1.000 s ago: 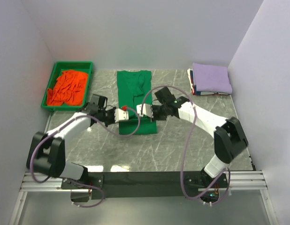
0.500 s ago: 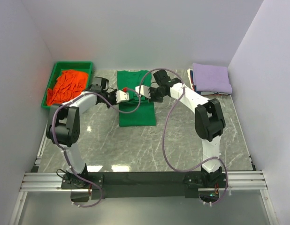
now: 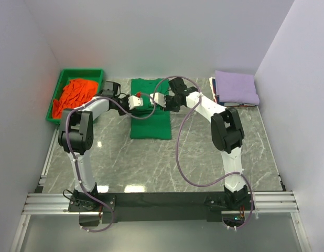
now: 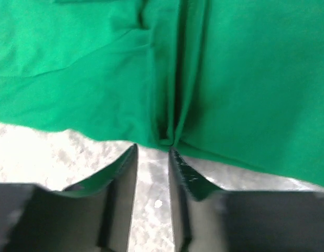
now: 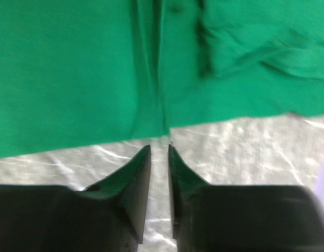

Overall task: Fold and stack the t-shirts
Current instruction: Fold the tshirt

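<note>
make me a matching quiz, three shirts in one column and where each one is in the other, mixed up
Column one
1 green t-shirt
2 orange t-shirt
3 lavender t-shirt

Column two
a on top of the folded stack, far right
b crumpled in the green tray, far left
c lying on the table, middle

Pairs: 1-c, 2-b, 3-a

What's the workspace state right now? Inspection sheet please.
Surface: grey marbled table, glossy.
Job's things: green t-shirt flat mid-table, partly folded; orange t-shirt crumpled in the tray; lavender t-shirt folded on top of the stack, far right.
Clutter: green tray; nothing else seen.
Grippers: left gripper and right gripper slightly open, empty, at the green shirt's edges.
Cables: purple cable loops off each arm.
Surroundings: white walls.
</note>
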